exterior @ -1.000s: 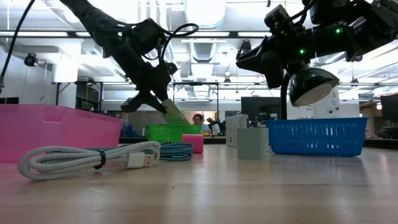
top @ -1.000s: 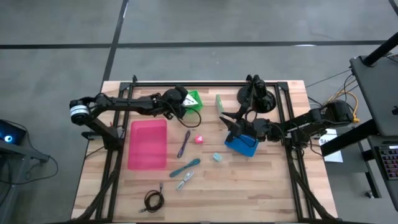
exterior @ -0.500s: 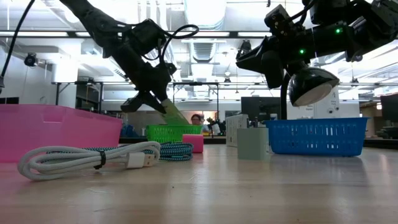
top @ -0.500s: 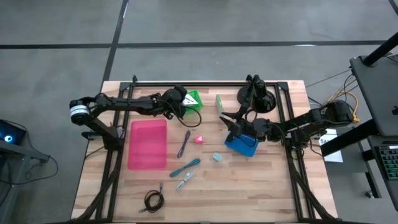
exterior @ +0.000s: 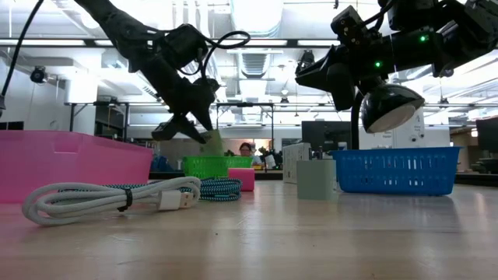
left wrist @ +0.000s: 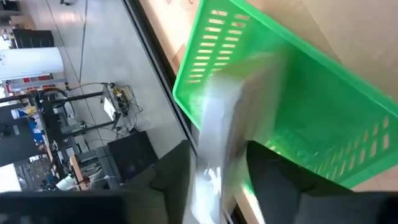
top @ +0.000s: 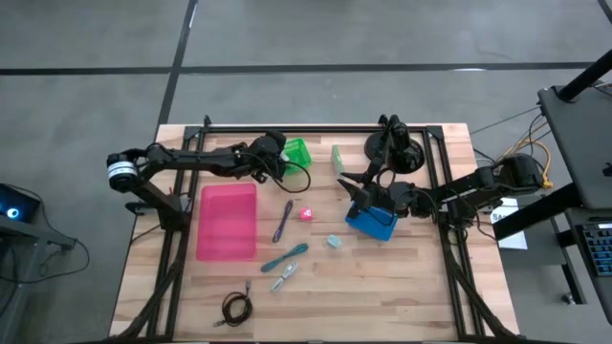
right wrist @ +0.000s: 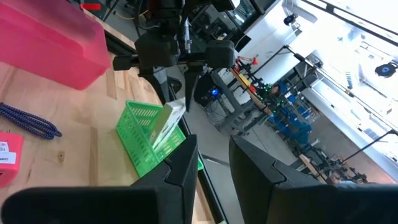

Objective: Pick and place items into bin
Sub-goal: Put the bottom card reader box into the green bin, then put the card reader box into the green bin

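3 bins are seen on the table [top: 411, 287]: a pink bin [top: 227, 222], a green basket [top: 295, 153] and a blue basket [top: 373, 222]. The left gripper [top: 277, 159] is held over the green basket, fingers spread, with a pale item [left wrist: 214, 143], blurred and possibly slipping free, between them. The right gripper [top: 366, 196] is poised above the blue basket; its grip cannot be told. Between the bins lie 1 purple cable [top: 283, 221], 1 teal cable [top: 287, 255] and 1 black coiled cable [top: 235, 308].

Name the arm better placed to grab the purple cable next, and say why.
Left, probably. Its tool hangs at the green bin, just above the purple cable with open table between. The right tool sits over the blue bin, farther off.
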Motion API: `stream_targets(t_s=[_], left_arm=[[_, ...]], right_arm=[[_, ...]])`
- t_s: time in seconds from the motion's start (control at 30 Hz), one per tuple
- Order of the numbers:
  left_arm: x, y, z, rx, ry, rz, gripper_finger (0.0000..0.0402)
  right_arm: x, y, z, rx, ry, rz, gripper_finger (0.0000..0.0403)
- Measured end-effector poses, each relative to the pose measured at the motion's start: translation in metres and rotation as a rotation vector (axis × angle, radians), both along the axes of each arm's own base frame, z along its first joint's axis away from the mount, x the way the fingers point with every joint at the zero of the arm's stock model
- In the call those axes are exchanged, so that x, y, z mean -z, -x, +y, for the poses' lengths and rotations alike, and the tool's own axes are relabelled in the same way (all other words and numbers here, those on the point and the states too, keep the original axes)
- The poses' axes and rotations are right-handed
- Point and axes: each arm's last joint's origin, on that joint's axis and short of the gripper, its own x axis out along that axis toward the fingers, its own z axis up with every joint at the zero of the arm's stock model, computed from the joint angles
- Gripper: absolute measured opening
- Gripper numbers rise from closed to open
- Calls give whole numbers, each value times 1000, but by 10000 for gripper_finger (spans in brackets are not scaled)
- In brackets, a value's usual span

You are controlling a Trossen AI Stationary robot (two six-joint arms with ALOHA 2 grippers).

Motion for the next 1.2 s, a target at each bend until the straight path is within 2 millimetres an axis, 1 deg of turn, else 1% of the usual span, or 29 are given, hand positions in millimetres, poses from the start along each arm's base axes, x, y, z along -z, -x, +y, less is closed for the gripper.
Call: stream_targets(t_s=[0.17,0.3,0.47,0.67,0.87,1.1,1.2], left_arm=[[0,0,0,-15,-12,5,201],[-1,1,2,-61,-49,21,217],[-2,3,3,-117,-94,37,219],[-2,3,3,-130,-107,44,219],[-4,6,6,-224,-204,98,219],[-6,5,4,-226,-206,89,219],[-10,5,5,-244,-196,54,219]], right_arm=[[0,0,0,0,0,0,78],[0,0,0,0,0,0,77],[0,0,0,0,0,0,80],[0,0,0,0,0,0,75],[0,0,0,1,0,0,73],[0,0,0,1,0,0,73],[0,0,0,1,0,0,73]])
